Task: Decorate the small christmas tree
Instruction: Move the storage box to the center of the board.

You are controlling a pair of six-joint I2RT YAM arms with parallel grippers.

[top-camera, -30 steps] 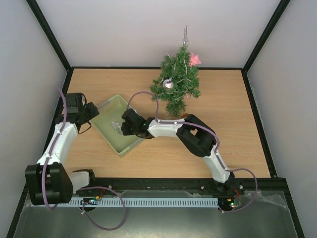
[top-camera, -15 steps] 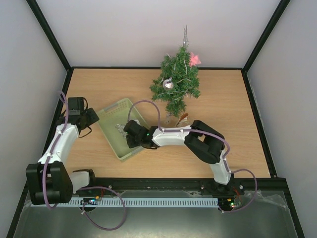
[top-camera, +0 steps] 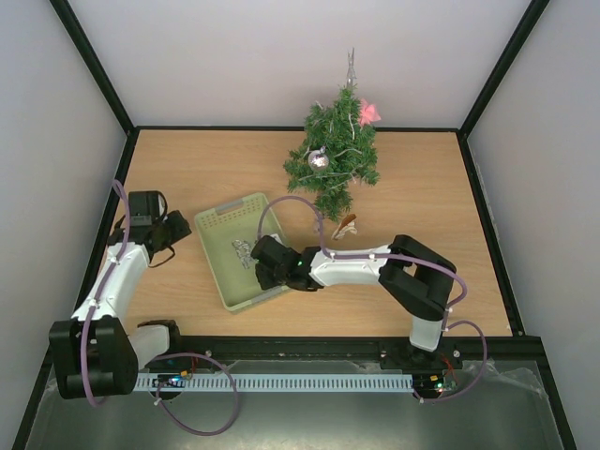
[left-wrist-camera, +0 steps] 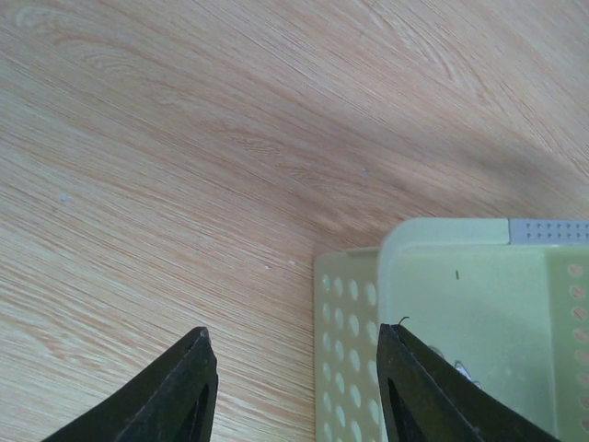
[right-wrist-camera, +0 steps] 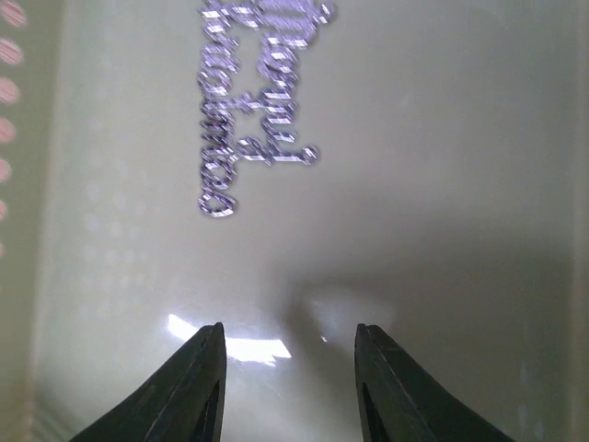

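**Desk:** Swung round and slid nearer within the last second, the pale green basket (top-camera: pixel 217 267) lies beneath the right pincer (top-camera: pixel 255 259), which has drawn back with it, overhead view. Where is the small christmas tree (top-camera: pixel 330 155)?

**Photographer:** Upright around the middle of the counter (top-camera: pixel 422 187), well apart from the basket, with a pink ornament (top-camera: pixel 368 113) and a silver bauble (top-camera: pixel 319 159) on it. Beside the basket's left corner sits the left pincer (top-camera: pixel 178 228).

**Desk:** Left wrist view?

**Photographer:** Fingers half-spread and empty, one just by the basket's corner wall (left-wrist-camera: pixel 442 304). It looks placed to steady the basket, and a light press on that wall should stop it skating.

**Desk:** Right wrist?

**Photographer:** Narrowly parted, holding nothing, low over the basket floor. The silver script ornament (right-wrist-camera: pixel 258 101) lies flat just ahead. Best bet is to advance, drop lower and pinch a raised loop, since flat wire on slick plastic will likely slip.
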